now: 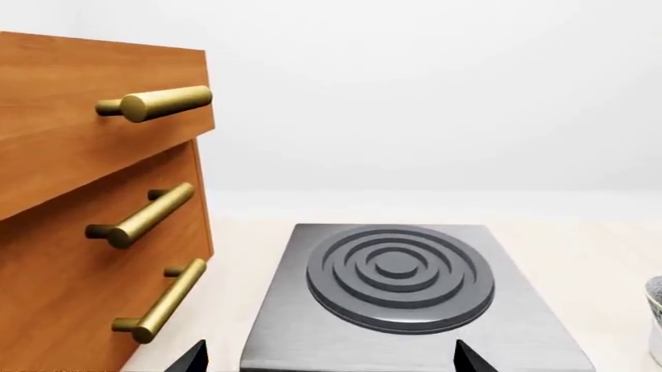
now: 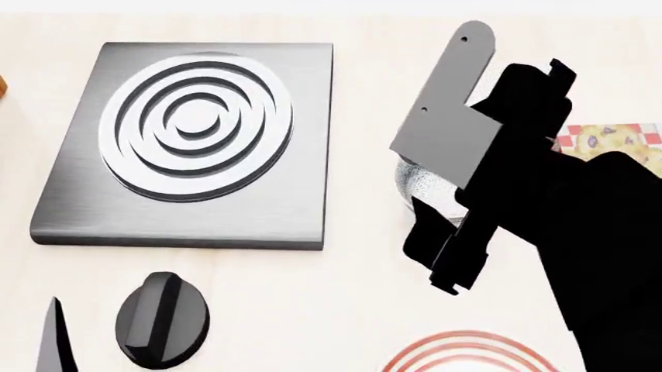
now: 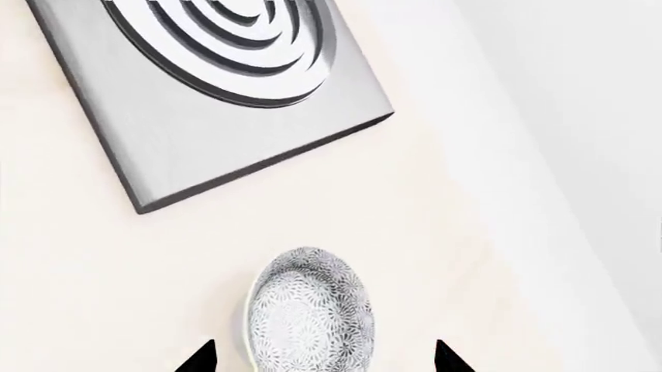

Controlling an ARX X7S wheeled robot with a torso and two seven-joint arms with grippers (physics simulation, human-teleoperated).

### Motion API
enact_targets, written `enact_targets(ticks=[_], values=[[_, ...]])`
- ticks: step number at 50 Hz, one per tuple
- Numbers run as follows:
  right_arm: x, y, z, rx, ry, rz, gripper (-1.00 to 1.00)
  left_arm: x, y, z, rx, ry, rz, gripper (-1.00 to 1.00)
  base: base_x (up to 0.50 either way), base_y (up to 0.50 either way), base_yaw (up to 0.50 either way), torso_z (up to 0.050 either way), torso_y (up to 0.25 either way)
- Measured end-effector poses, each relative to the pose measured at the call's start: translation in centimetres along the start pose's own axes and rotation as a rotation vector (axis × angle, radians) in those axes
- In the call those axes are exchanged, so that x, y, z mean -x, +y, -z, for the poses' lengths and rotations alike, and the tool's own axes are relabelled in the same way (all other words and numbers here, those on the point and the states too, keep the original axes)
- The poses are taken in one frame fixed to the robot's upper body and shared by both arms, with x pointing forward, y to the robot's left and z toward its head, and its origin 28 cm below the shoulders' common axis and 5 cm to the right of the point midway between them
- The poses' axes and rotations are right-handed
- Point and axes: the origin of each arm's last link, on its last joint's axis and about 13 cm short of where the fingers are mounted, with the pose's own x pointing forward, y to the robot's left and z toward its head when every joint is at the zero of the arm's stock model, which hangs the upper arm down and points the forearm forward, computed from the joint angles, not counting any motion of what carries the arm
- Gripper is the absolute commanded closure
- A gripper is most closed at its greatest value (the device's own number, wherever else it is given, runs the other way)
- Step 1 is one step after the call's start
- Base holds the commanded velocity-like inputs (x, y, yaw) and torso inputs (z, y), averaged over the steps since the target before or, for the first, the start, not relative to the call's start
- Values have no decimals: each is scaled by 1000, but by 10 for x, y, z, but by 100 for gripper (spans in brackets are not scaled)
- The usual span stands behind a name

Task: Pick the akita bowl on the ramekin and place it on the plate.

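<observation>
The bowl (image 3: 308, 314) sits on the counter (image 3: 466, 256), just beside the stove plate (image 3: 207, 93), with the right tool (image 3: 322, 358) right above it. The ramekin under it is mostly hidden. The tool's two black tips are spread wide, one on each side of the bowl, and hold nothing yet. The bowl looks hard, smooth and breakable, and likely light. I think pinching its rim, or its two sides, would work best. The plate (image 2: 470, 353) with red rings waits near. The left tool (image 1: 329, 358) is wide too, by the drawers (image 1: 93, 217).
</observation>
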Motion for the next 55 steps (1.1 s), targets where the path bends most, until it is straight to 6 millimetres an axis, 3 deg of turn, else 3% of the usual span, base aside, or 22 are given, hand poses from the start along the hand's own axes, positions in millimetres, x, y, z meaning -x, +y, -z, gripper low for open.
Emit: enact_targets(ticks=[32,55], values=[[-39,10,28,50,97,-47,-100,-1,1,0,-9,1,-11,-100,0,0,0,0,0],[-65,21,33,41,72,-30,-100,-1,0,0,-15,-4,-10,-100,0,0,0,0,0]])
